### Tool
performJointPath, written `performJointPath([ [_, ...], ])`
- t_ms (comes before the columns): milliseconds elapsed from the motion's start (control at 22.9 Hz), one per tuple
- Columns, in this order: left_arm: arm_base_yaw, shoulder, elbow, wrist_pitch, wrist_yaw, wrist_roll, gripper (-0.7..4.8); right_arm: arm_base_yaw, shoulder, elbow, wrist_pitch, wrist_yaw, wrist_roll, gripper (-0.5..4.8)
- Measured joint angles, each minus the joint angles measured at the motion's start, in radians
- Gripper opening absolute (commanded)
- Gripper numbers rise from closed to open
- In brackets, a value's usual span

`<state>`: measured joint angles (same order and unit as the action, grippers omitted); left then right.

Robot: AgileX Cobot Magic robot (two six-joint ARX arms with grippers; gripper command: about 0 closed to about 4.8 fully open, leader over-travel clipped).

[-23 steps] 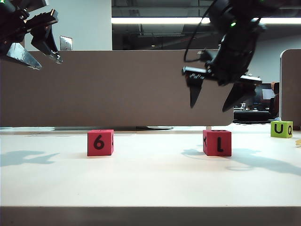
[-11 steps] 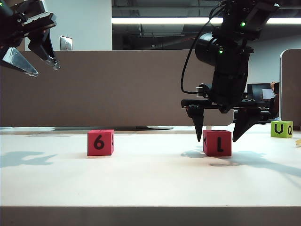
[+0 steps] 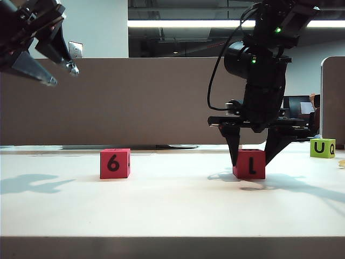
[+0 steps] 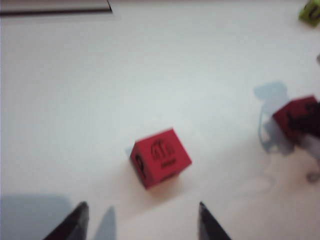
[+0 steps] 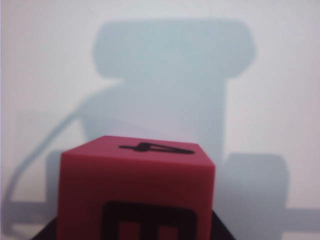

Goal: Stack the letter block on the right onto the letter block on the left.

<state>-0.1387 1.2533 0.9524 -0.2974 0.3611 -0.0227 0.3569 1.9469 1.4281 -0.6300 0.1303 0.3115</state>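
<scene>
Red L block (image 3: pixel 249 164) is straddled by the right gripper (image 3: pixel 251 159), jaws apart; an off-centre squeeze risks twisting it. The left gripper (image 3: pixel 52 73) is held spread, high.

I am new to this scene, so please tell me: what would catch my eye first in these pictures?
First, the right gripper, low on the table's right side, its fingers straddling the red L block. Next, the red 6 block standing alone to the left. The left gripper hangs open high at upper left, and a green block sits far right.
</scene>
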Motion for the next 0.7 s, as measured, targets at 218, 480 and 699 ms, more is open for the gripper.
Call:
performJointPath([
  [218, 0.0, 0.0, 0.0, -0.111, -0.005, 0.07, 2.78, -0.001, 0.001, 0.022, -0.014, -0.081, -0.002, 3.04],
  [480, 0.0, 0.0, 0.0, -0.118, -0.026, 0.076, 2.78, 0.046, 0.0, 0.271, -0.023, -0.225, -0.171, 3.05],
  [699, -0.001, 0.0, 0.0, -0.119, -0.03, 0.097, 2.78, 0.176, 0.037, 0.465, -0.026, -0.288, -0.287, 3.05],
])
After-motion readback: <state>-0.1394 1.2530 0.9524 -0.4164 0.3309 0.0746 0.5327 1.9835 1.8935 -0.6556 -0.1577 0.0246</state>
